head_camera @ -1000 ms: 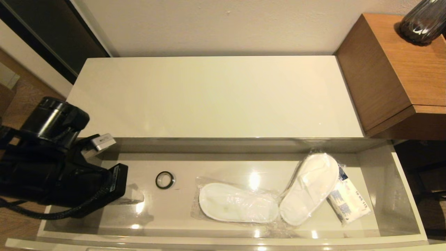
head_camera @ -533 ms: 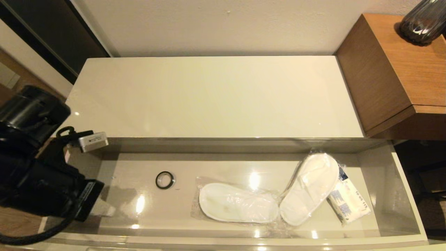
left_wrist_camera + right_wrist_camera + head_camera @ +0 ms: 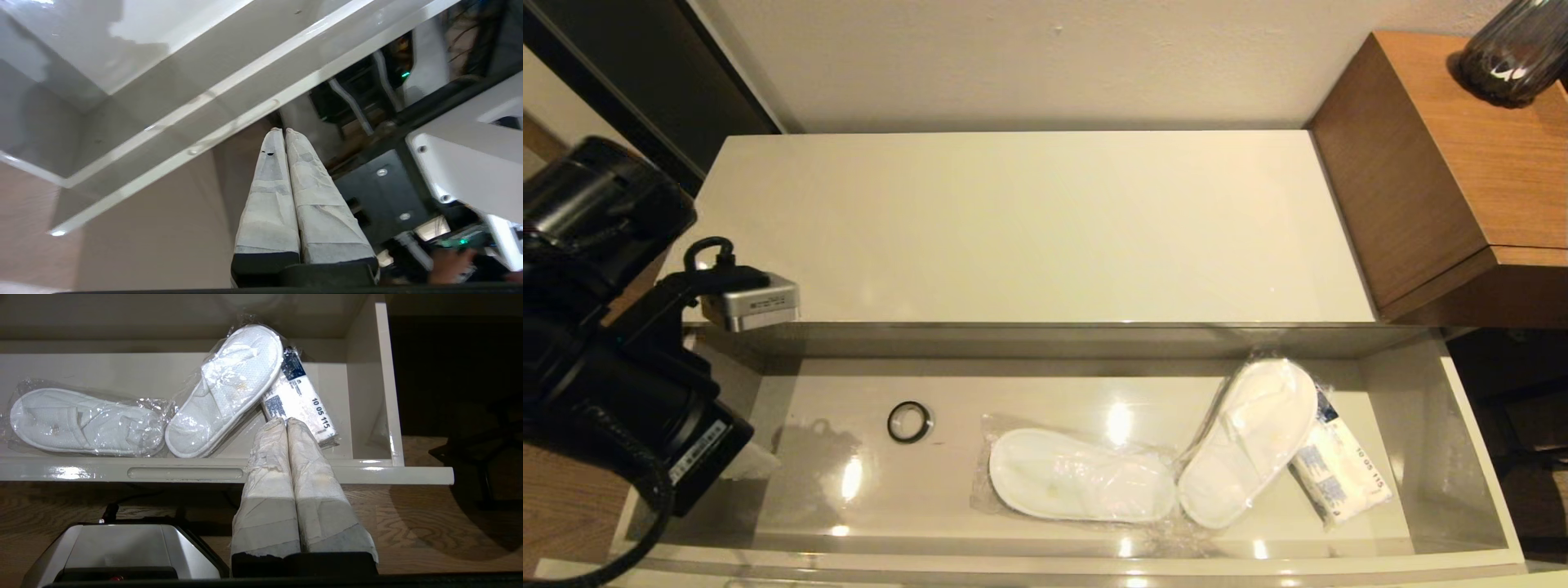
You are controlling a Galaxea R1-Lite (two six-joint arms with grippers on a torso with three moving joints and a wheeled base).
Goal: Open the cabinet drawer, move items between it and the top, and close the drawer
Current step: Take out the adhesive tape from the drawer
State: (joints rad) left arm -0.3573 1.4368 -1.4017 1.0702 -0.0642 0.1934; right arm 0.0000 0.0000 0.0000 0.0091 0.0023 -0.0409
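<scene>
The cabinet drawer (image 3: 1480,457) stands pulled out below the glossy cream top (image 3: 1029,229), which is bare. On the drawer floor lie a small black tape roll (image 3: 908,421) and two white slippers in clear plastic, one flat at the middle (image 3: 1082,476) and one slanted to its right (image 3: 1248,441). My left gripper (image 3: 750,462) hangs shut and empty over the drawer's left end; its wrist view shows the taped fingers (image 3: 269,183) closed together near the drawer's front rim (image 3: 204,122). My right gripper (image 3: 286,421), also shut and empty, hovers before the drawer front (image 3: 81,473), near the slanted slipper (image 3: 229,388).
A white packet with blue print (image 3: 1339,471) lies against the slanted slipper at the drawer's right end. A taller brown wooden unit (image 3: 1445,163) with a dark vase (image 3: 1511,49) stands to the right of the cabinet. Wood floor and my base (image 3: 122,547) lie before the drawer.
My left arm has drawn back to the left and risen above the drawer's left end. The drawer and everything in it have stayed put.
</scene>
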